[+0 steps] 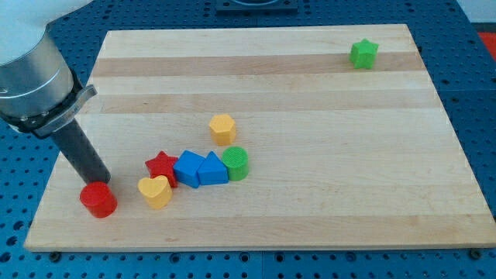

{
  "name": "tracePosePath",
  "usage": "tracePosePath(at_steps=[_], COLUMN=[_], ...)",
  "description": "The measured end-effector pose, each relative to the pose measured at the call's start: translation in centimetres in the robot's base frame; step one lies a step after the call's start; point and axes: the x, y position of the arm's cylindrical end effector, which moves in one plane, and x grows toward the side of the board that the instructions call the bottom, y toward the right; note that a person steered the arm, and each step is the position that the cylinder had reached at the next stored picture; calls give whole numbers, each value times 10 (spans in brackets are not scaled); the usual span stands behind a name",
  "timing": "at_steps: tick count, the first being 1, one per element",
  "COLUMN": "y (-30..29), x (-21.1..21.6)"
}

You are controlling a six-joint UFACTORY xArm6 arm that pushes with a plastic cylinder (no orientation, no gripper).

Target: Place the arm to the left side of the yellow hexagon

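Eight blocks are lying on the board, and my tip, a bare rod with nothing to spread or pinch, is touching the red cylinder, needing to be steering above the red star toward the yellow hexagon's left.

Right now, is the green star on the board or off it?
On it. The green star sits on the wooden board near its top right corner, inside the edges, far from my tip by the red cylinder.
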Motion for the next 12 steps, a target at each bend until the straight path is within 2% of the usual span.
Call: tracePosePath(at_steps=[2,3,4,5,8,9,10,12], y=[-10,-10,-6,9,88,17,-19,5], x=[3,-13,-52,-83,-105,-104,-103,-66])
